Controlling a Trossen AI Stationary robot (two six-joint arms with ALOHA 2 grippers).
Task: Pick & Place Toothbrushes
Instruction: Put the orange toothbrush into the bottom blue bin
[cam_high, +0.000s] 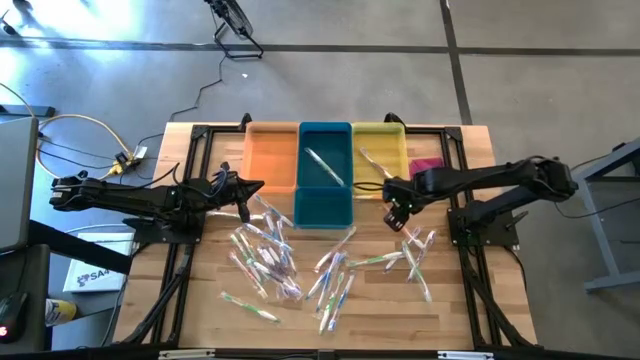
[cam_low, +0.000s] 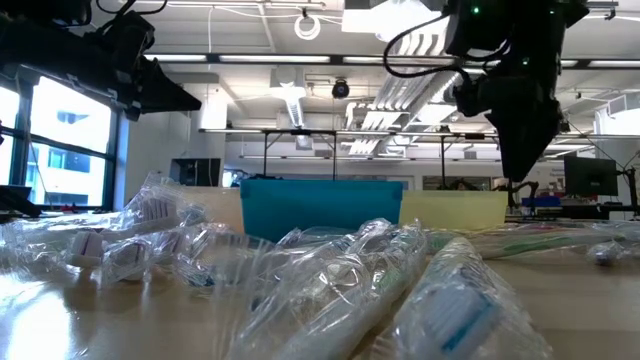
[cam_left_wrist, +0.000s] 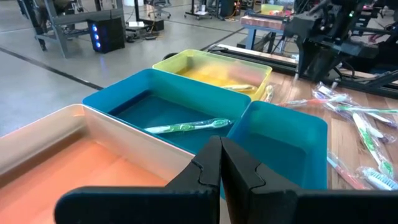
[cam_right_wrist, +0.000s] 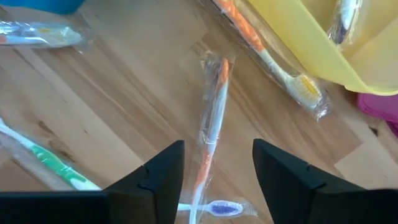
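Note:
Several wrapped toothbrushes (cam_high: 275, 255) lie scattered on the wooden table, in front of an orange bin (cam_high: 268, 158), a teal bin (cam_high: 325, 190) and a yellow bin (cam_high: 380, 150). One green-handled toothbrush (cam_left_wrist: 186, 127) lies in the teal bin, and another toothbrush (cam_right_wrist: 345, 15) lies in the yellow one. My right gripper (cam_right_wrist: 217, 152) points down, open, above an orange-handled toothbrush (cam_right_wrist: 212, 106) lying flat on the table near the yellow bin. Its fingers stand on either side of the brush without touching it. My left gripper (cam_left_wrist: 221, 168) hovers shut by the orange bin's near corner (cam_high: 255, 187).
A second orange-handled toothbrush (cam_right_wrist: 267, 56) lies against the yellow bin's near wall. A green-handled one (cam_right_wrist: 50, 162) lies beside my right gripper. A pink cloth (cam_high: 426, 165) sits to the right of the yellow bin. Black rails (cam_high: 470, 260) run along both sides of the table.

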